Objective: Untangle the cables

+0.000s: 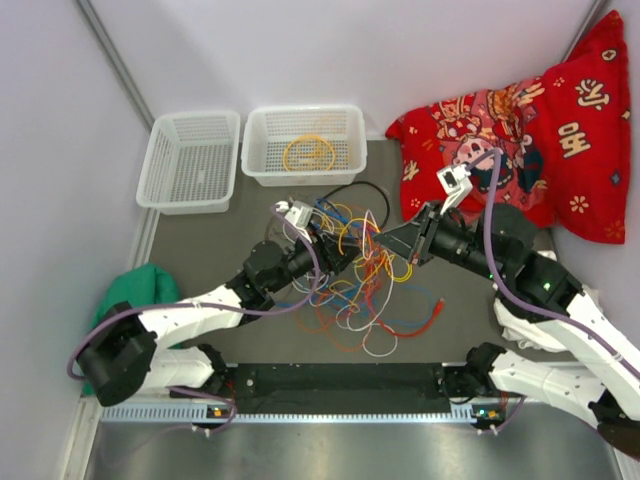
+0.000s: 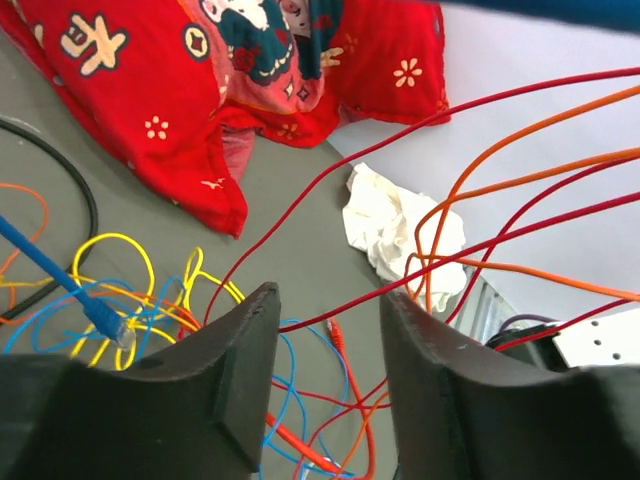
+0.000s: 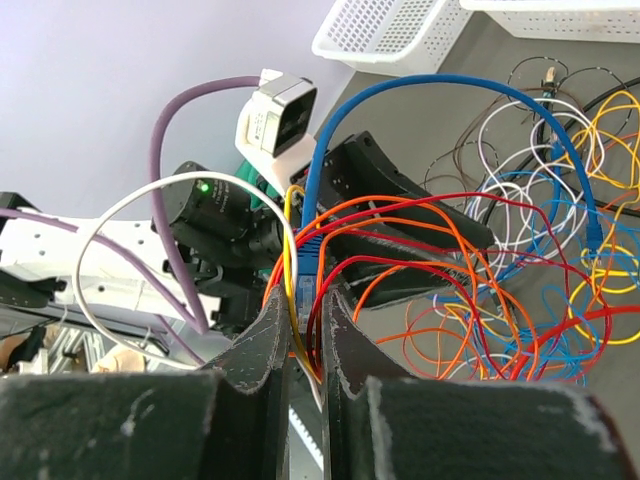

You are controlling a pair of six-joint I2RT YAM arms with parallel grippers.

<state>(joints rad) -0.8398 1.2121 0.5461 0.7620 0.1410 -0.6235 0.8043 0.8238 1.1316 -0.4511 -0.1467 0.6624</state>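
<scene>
The cables (image 1: 362,285) lie as a tangle of yellow, orange, red, blue and white loops on the grey mat between both arms. My left gripper (image 1: 338,250) hovers over the tangle's left side. In its wrist view the left gripper (image 2: 330,320) is open, with one taut red cable (image 2: 350,302) running across the gap between the fingertips, touching neither pad clearly. My right gripper (image 1: 388,240) is raised over the tangle's top. It (image 3: 305,300) is shut on a bunch of strands: a blue plug end (image 3: 305,262), yellow, white, red and orange wires, pulled up from the pile.
Two white baskets (image 1: 190,160) stand at the back; the right basket (image 1: 345,135) holds a coiled yellow cable (image 1: 308,152). A red cushion (image 1: 540,130) fills the back right. A green cloth (image 1: 135,290) lies left, a crumpled white cloth (image 2: 390,225) right. A black cable (image 1: 360,190) loops behind the tangle.
</scene>
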